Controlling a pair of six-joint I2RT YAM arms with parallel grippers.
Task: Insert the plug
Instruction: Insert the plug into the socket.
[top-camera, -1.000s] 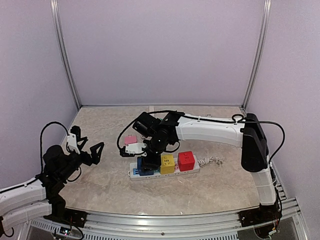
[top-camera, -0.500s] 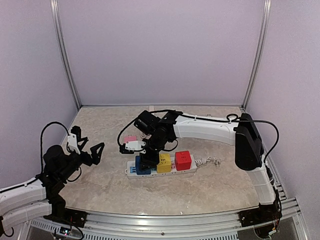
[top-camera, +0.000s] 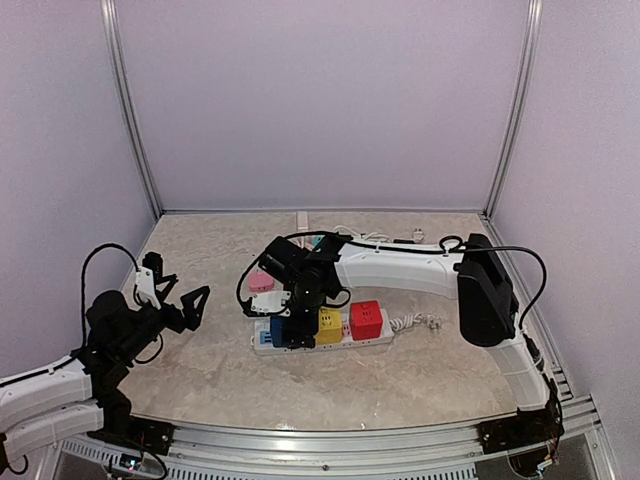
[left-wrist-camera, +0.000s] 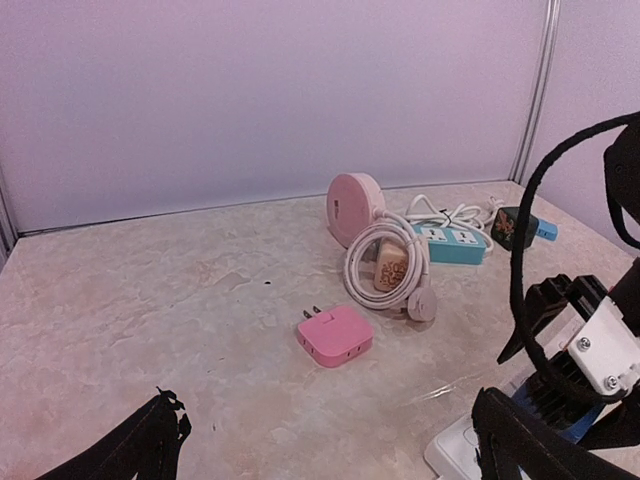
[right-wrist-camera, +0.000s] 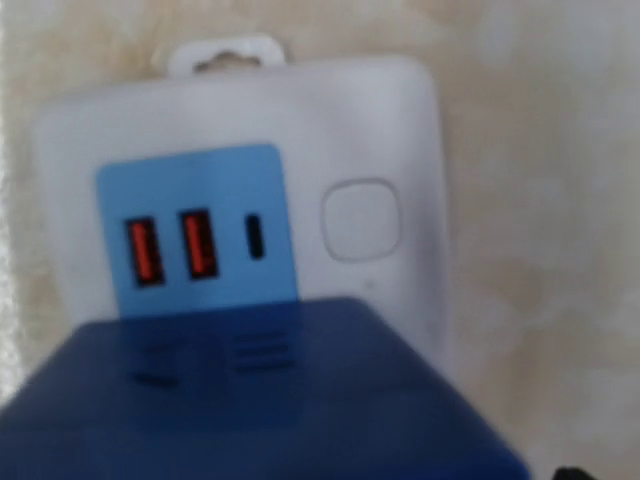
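A white power strip lies in the middle of the table with a blue plug, a yellow plug and a red plug standing on it. My right gripper points straight down over the blue plug. In the right wrist view the blue plug fills the bottom, sitting on the strip by its USB ports. Only a sliver of one finger shows at the corner, apart from the plug, so the jaws stand open. My left gripper hovers open and empty at the left, facing a pink plug.
The pink plug lies just behind the strip's left end. Farther back are a pink round reel, a coiled white cable, a teal power strip and a dark adapter. The strip's cord trails right.
The right arm has come down and pressed the blue plug onto the strip's left end, and its jaws have spread. The strip slid slightly left. The left arm is still.
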